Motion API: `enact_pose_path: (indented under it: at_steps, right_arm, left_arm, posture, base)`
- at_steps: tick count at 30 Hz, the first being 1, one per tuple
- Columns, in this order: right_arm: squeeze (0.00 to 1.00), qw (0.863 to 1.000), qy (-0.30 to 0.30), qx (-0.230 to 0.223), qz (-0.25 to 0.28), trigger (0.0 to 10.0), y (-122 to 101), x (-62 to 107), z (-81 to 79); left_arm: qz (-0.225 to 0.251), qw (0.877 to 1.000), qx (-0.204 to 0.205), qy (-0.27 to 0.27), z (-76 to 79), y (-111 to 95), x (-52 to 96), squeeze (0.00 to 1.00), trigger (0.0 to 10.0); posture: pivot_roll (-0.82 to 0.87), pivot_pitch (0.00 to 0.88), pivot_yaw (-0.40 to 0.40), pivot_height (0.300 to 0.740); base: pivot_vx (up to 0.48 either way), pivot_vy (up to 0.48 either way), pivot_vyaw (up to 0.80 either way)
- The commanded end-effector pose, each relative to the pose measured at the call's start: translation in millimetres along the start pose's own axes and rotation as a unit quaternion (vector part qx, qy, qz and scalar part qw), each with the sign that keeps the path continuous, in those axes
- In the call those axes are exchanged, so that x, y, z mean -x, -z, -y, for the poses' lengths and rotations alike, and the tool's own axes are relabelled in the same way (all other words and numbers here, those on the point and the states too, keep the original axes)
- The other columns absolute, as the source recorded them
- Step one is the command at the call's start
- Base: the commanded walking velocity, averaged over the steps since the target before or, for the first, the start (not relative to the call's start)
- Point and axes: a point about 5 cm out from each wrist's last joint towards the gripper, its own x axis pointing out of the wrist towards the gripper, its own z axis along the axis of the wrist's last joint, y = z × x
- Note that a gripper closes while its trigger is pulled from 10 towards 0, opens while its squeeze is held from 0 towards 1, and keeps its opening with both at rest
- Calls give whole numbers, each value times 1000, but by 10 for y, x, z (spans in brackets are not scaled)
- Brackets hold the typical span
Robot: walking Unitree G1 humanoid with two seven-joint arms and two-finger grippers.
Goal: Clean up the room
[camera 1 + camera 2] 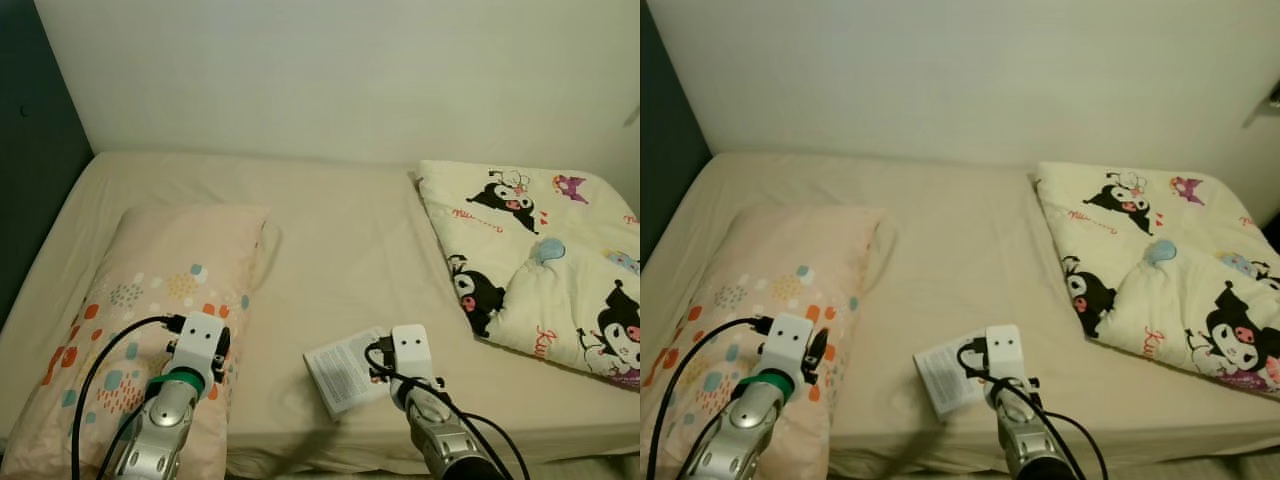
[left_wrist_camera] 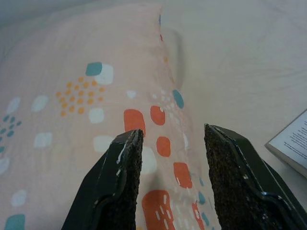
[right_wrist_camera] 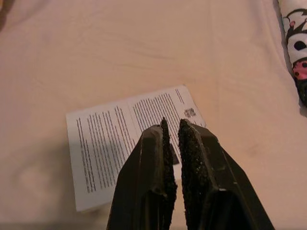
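- A bed [image 1: 330, 230] with a beige sheet filled most of the head views; a plain pale wall rose behind it.
- A pink pillow [image 1: 160, 300] with orange, teal and white spots lay on the robot's left side of the bed, its near end cut off by the frame edge.
- A cream cartoon-print quilt [image 1: 540, 260] lay crumpled on the right, running past the frame edge.
- A white printed book [image 3: 120, 139] lay flat near the bed's front edge, partly hidden behind the right arm; its text was too small to read.
- The left gripper [image 2: 172, 143] hovered over the pillow, fingers spread wide and empty.
- The right gripper [image 3: 172, 127] hung above the book, fingers nearly together with a thin gap, gripping nothing.
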Motion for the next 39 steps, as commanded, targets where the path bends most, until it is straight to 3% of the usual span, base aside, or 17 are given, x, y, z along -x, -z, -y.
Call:
enact_pose_path:
  at_steps: [1, 9, 19, 20, 21, 24, 25, 27, 35, 39]
  right_arm:
    - [0, 1000, 21, -5, -23, 10000, 135, 35, 54]
    - [0, 999, 36, -20, 1, 10000, 79, 29, 110]
    - [0, 997, 56, -46, 21, 10000, 29, 32, 115]
    - [400, 996, 58, -66, 19, 10000, 38, 35, 132]
    - [1000, 995, 57, -80, 22, 10000, 41, 41, 135]
    - [1000, 993, 55, -95, 30, 10000, 36, 51, 137]
    - [1000, 993, 55, -98, 38, 10000, 11, 47, 143]
    - [1000, 991, 55, -104, 65, 10000, -59, 47, 157]
    - [1000, 986, 26, -100, 133, 10000, -238, 62, 91]
    - [1000, 989, 20, -86, 118, 10000, -248, 28, 56]
  left_arm:
    - [-19, 1000, 6, 5, 20, 97, 42, 0, 10000]
    - [-33, 999, -3, 1, 27, 182, 73, 0, 10000]
    - [-15, 1000, 23, -13, -53, 68, 40, 0, 10000]
    - [-13, 1000, 24, -12, -60, 60, 36, 0, 10000]
    - [-12, 999, 27, -14, -79, 61, 35, 0, 10000]
    - [-8, 999, 37, -14, -93, 55, 33, 0, 10000]
    - [4, 998, 58, -2, -68, 15, 29, 957, 10000]
    - [36, 996, 82, 4, -61, -79, 31, 1000, 10000]
    - [51, 996, 76, -10, -112, -135, 34, 1000, 10000]
    - [38, 996, 69, -31, -183, -124, 20, 1000, 10000]
  posture:
    - [107, 1, -52, 732]
    - [130, 0, -62, 732]
    - [139, 0, -40, 732]
    - [138, 0, -39, 732]
    - [132, 0, -32, 732]
    - [133, 0, -29, 732]
    - [139, 0, -30, 732]
    - [140, 0, -29, 732]
    - [152, 0, -43, 732]
    - [158, 0, -51, 732]
  base:
    - [0, 0, 0]
    - [0, 0, 0]
    - [0, 0, 0]
    - [0, 0, 0]
    - [0, 0, 0]
    - [0, 0, 0]
    - [0, 0, 0]
    - [0, 0, 0]
    - [0, 0, 0]
    - [0, 0, 0]
